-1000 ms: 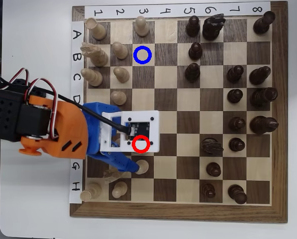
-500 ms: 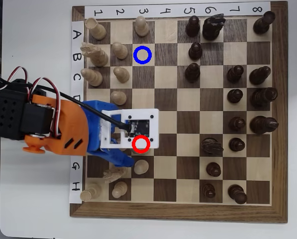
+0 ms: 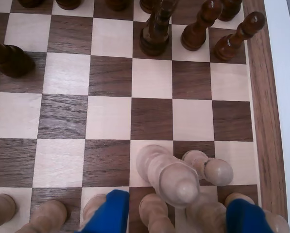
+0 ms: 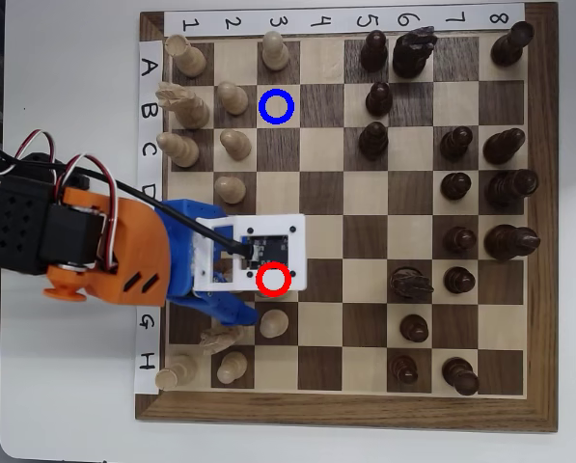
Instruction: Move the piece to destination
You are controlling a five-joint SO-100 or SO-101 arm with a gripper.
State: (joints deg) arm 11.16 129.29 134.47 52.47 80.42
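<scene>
Cream wooden round-headed pawn (image 4: 275, 321) beside spread blue jaws (image 4: 237, 323), near board's bottom-left corner; closing off-centre risks toppling crowded pale neighbours (image 4: 232, 366).

dark pieces (image 4: 458, 187): right half | chessboard (image 4: 350, 410): white table (image 4: 66, 386)

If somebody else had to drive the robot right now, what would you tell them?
Gripper: open, low over the pale pieces, holding nothing.
Pawn: stands in row G, column 3, right beside the gripper in the overhead view.
Blue-ring square: row B, same column, empty.
Done: the approach only.
Left: close on the larger pale piece at the red ring, lift it, carry it to the blue-ring square and set it down.
</scene>
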